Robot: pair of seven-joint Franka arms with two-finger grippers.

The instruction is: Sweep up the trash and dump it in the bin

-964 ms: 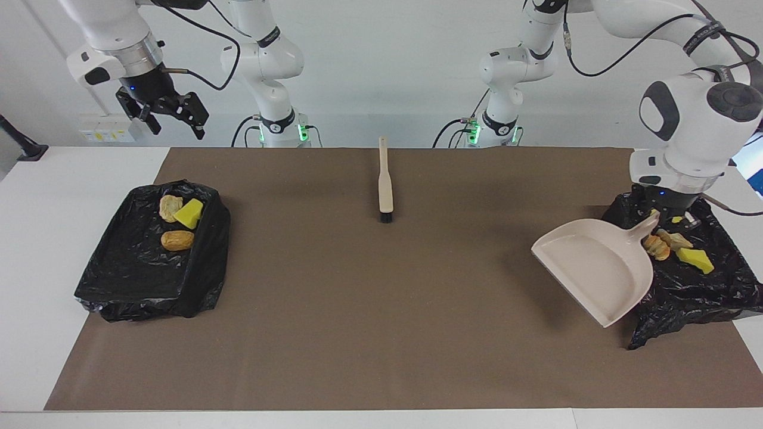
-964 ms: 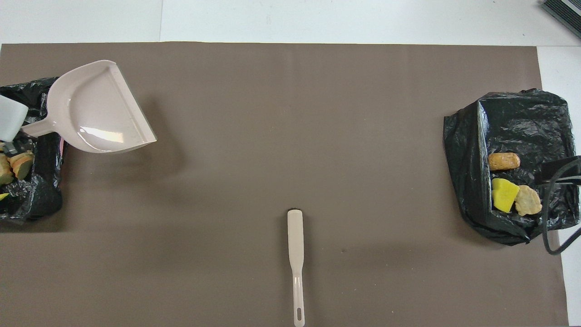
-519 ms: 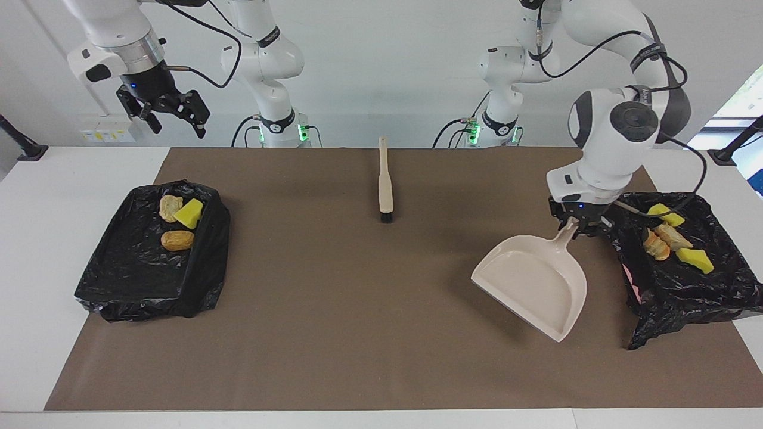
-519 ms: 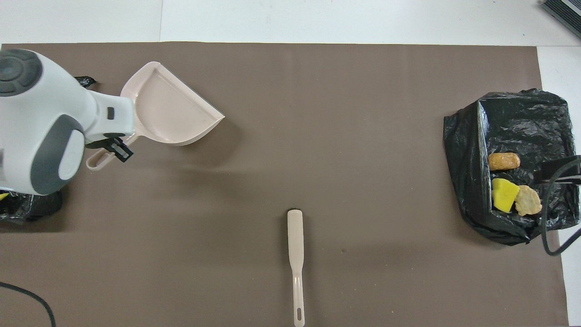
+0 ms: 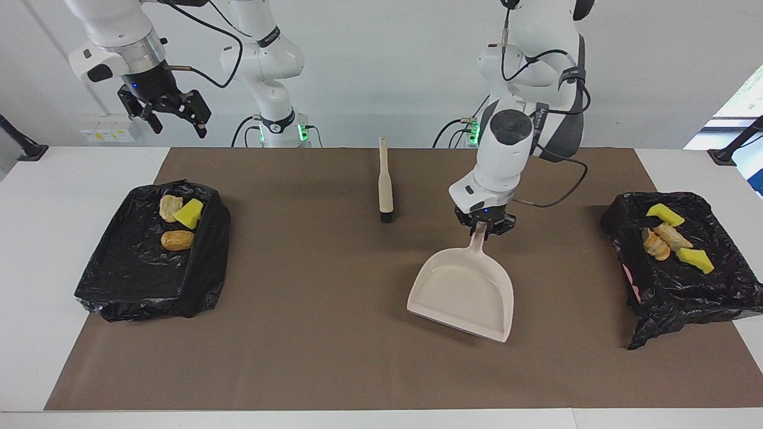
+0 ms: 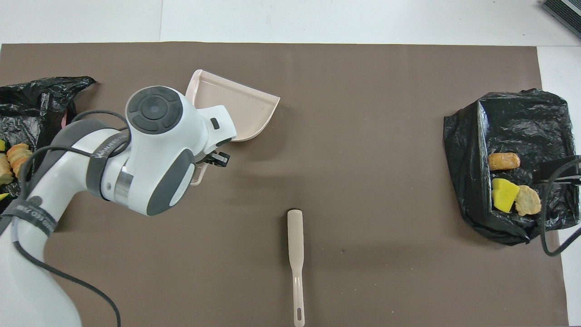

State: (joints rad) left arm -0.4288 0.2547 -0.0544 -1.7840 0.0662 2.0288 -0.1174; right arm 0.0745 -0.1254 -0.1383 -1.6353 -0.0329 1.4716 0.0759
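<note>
Beige plastic, the dustpan (image 5: 465, 289) hangs from the left gripper (image 5: 484, 228), whose fingers are clamped on its handle. A second ago this pan sat over the black-bagged bin (image 5: 709, 298) at the left arm's end of the table; it has since swung away and now hovers over the bare brown mat (image 5: 334, 333), toward the table's middle, its open mouth pointing away from the robots. Four pieces of trash (image 5: 670, 239) lie in that bin, well apart from the pan, unchanged. Three more (image 5: 177, 220) lie in the other bin (image 5: 143, 280), under the right gripper (image 5: 173, 116), which waits high above with jaws apart. Near the pan, closer to the robots, the brush (image 5: 384, 182) has not moved.
</note>
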